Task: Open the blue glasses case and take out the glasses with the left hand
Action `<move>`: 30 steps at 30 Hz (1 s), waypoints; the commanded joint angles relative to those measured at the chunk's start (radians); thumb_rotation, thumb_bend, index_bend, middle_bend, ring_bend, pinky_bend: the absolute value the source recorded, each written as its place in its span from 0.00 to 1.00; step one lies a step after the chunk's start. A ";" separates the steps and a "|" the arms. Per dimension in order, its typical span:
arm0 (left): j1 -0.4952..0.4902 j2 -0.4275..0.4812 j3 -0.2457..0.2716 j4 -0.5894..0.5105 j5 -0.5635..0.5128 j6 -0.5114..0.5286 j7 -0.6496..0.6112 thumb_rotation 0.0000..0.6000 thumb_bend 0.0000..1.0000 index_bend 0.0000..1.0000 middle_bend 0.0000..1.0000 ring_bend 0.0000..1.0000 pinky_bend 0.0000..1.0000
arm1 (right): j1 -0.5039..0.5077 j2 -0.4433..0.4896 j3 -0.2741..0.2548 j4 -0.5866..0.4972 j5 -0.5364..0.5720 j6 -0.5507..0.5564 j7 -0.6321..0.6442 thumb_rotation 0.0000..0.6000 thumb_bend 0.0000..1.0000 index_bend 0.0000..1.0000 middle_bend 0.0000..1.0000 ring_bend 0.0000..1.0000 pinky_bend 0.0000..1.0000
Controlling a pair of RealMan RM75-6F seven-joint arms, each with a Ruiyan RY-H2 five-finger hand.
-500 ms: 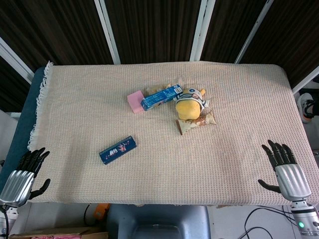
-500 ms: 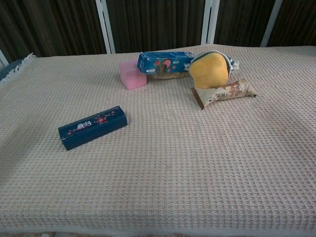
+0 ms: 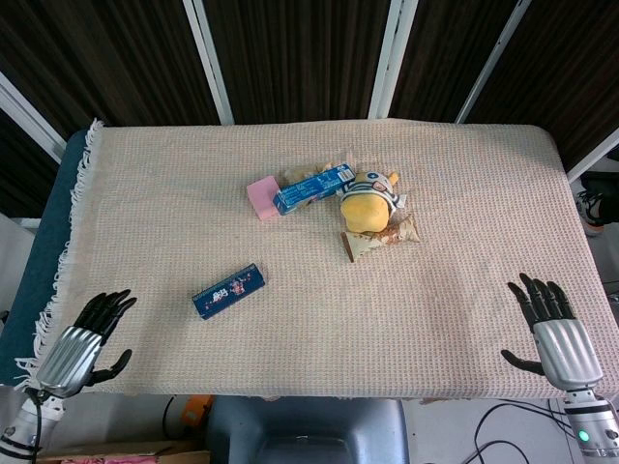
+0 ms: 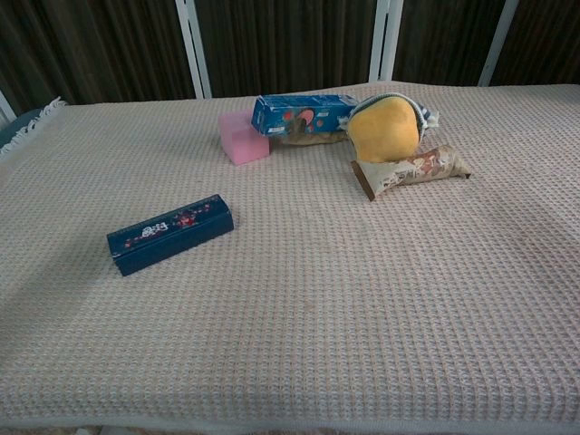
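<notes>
A table covered with a beige waffle-weave cloth [image 3: 319, 193] is seen from above and from chest height.

The blue glasses case [image 3: 228, 290], a long, narrow dark-blue box, lies closed and flat on the left half of the cloth, nearer the front edge than the other items, set at a slant. Its lid carries a small red and white floral pattern; any lettering is too small to read.

The left hand [image 3: 85, 342] sits at the front-left corner of the table, over the fringed edge of the cloth, well apart from the case. Its dark fingers are spread and extended, and it holds nothing. The right hand [image 3: 551, 327] sits at the front-right corner, fingers likewise spread with the thumb out to the side, holding nothing. Neither hand appears in the chest view.

Toward the back centre is a cluster of items. A pink block [image 4: 243, 138] touches the end of a blue carton [image 4: 304, 112] printed with pictures; its text is not legible. Just right of the carton is a yellow plush toy in striped clothing. In front of the toy lies a brown patterned wrapped packet [image 4: 412, 169], its print unreadable.
</notes>
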 commanded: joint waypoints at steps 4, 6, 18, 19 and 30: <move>-0.077 -0.097 -0.037 -0.033 -0.033 -0.106 0.071 1.00 0.37 0.17 0.00 0.00 0.08 | 0.000 0.002 -0.001 -0.003 -0.001 0.000 0.004 1.00 0.10 0.00 0.00 0.00 0.00; -0.092 -0.136 -0.063 -0.054 -0.103 -0.155 0.111 1.00 0.37 0.17 0.01 0.00 0.08 | -0.001 0.003 -0.002 -0.003 -0.005 0.003 0.006 1.00 0.10 0.00 0.00 0.00 0.00; -0.144 -0.335 -0.156 -0.038 -0.360 -0.249 0.397 1.00 0.37 0.19 0.08 0.03 0.09 | 0.002 0.010 -0.002 -0.003 0.000 -0.007 0.020 1.00 0.10 0.00 0.00 0.00 0.00; -0.149 -0.354 -0.159 -0.034 -0.368 -0.247 0.416 1.00 0.37 0.20 0.08 0.03 0.09 | 0.003 0.011 -0.001 -0.002 0.001 -0.007 0.021 1.00 0.10 0.00 0.00 0.00 0.00; -0.187 -0.481 -0.188 0.046 -0.445 -0.238 0.569 1.00 0.37 0.25 0.09 0.03 0.09 | 0.002 0.018 -0.003 -0.002 -0.001 -0.007 0.036 1.00 0.10 0.00 0.00 0.00 0.00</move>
